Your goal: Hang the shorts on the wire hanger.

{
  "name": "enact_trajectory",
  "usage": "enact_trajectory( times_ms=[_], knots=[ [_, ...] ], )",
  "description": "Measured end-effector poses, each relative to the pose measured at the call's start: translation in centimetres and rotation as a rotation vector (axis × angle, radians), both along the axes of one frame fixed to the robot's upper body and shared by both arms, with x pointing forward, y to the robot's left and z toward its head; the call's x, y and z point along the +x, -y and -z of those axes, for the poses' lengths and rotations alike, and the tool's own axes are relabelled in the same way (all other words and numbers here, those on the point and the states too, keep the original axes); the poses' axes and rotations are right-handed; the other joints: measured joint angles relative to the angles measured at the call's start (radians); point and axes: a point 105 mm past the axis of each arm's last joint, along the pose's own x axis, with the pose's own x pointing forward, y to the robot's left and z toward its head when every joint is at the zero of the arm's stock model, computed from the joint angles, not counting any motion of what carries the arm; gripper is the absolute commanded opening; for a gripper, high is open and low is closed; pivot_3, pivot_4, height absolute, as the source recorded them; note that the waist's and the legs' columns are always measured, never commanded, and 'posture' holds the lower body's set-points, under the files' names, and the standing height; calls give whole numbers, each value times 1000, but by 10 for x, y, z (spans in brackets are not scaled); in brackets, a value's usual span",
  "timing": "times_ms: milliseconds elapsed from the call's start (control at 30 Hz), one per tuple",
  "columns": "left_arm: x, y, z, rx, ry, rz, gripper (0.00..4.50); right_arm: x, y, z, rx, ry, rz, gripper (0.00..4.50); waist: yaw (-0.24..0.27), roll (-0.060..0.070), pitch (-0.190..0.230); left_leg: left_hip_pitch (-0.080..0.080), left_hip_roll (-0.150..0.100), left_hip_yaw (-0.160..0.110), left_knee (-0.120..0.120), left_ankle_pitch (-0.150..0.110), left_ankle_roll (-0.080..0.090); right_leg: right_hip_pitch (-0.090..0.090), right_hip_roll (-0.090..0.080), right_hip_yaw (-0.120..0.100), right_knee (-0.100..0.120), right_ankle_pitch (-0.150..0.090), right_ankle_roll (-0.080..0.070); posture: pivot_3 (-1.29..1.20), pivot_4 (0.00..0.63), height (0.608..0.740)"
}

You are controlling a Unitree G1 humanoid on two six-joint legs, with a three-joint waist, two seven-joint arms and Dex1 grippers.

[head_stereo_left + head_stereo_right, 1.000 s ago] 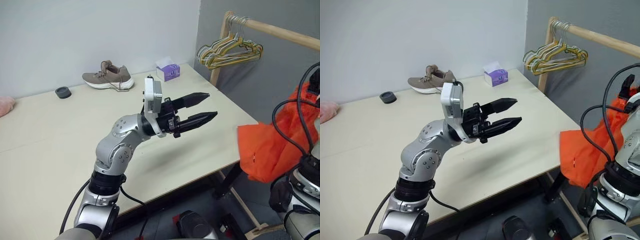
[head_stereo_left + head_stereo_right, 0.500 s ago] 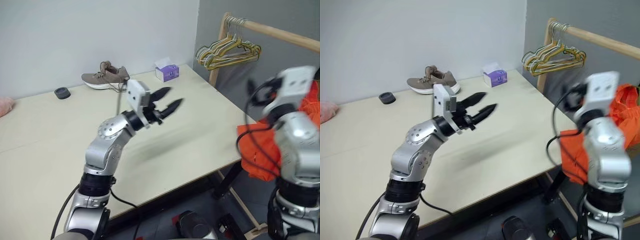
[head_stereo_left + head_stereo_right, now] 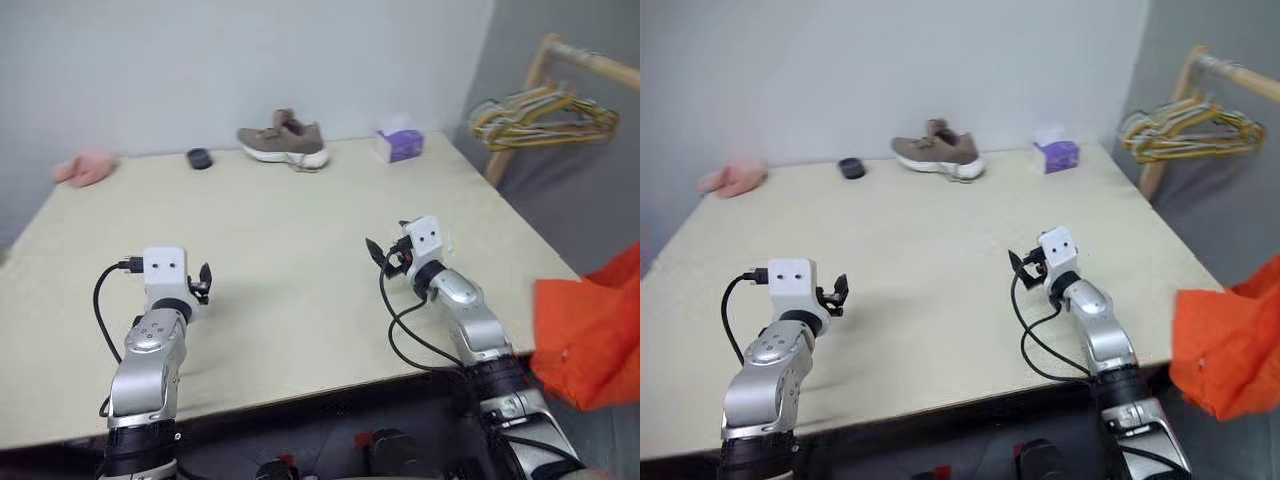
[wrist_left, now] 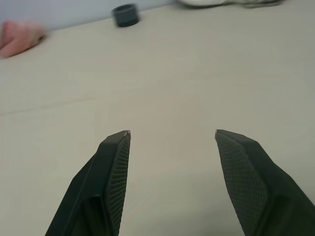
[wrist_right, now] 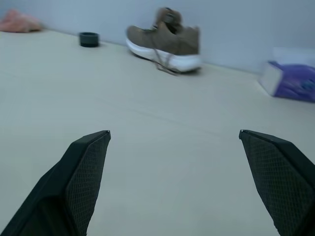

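Saw the shorts [image 3: 590, 335] as a bright orange mass off the right side of the table [image 3: 300, 230], just past its near right corner and lower than the tabletop, partly cut by the frame edge; could not tell what held them up. Noted them well apart from both arms, with neither gripper touching the fabric

Found the left gripper [image 4: 172, 135] low over the near left part of the table, pointing across the bare cream top toward the far wall, fingers spread apart with nothing between them. Found the right gripper [image 5: 174, 132] low over the near right part of the table, likewise facing the far side, fingers spread wider than the left pair and gripping nothing

Along the far edge, against the wall, counted from left to right a pink cloth lump [image 3: 86, 168], a small dark round object [image 3: 200, 158], a brown sneaker [image 3: 284, 139] with a white sole standing upright, and a purple tissue box [image 3: 400, 144] near the far right corner. Beyond that corner, spotted a bunch of hangers [image 3: 540, 108] in yellow, green and white hooked on a wooden rail [image 3: 590, 62], well above and behind the shorts
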Motion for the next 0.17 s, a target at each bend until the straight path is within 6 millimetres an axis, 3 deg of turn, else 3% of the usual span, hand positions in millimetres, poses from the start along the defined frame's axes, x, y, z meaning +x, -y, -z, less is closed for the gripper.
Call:
enact_trajectory(
  times_ms=[167],
  knots=[
    [1,6,0,-53,17,35,2895,3,-5,7,39,-32,-18,4469,65,0,0,1,0,1,0,0,0,1,0,0,0,0,-1,-48,6,740]
  ],
)
